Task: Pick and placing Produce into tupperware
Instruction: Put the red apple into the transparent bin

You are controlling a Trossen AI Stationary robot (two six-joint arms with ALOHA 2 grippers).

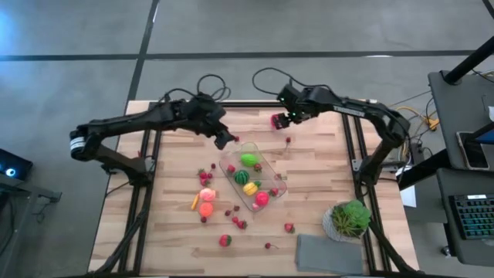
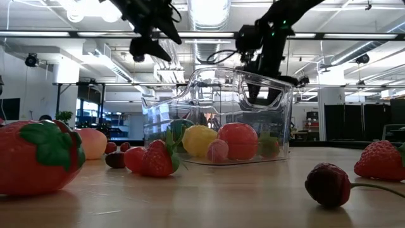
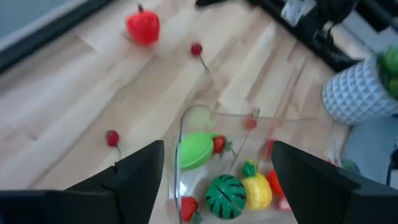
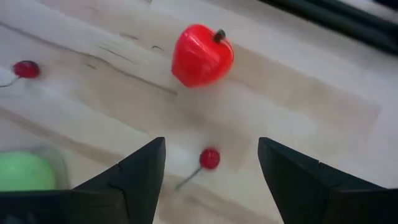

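Observation:
The clear tupperware (image 1: 266,167) sits mid-table and holds a green fruit (image 1: 248,160), a small watermelon (image 3: 226,196), a yellow fruit (image 3: 256,190) and red pieces. My left gripper (image 1: 225,140) hangs open above the tub's far-left corner (image 3: 186,118) and holds nothing; it also shows in the low view (image 2: 149,45). My right gripper (image 1: 292,117) hovers open over the far part of the table, beside a red apple (image 4: 202,55) and above a cherry (image 4: 209,158). More produce (image 1: 206,195) lies on the wood left of the tub.
A potted green plant (image 1: 350,219) and a flat grey cloth (image 1: 330,253) occupy the near-right corner. Strawberries (image 1: 225,240) (image 1: 289,227) and a cherry (image 1: 269,246) lie near the front edge. Loose cherries (image 1: 288,140) (image 3: 112,137) sit beyond the tub. Cables (image 1: 208,81) trail off the far edge.

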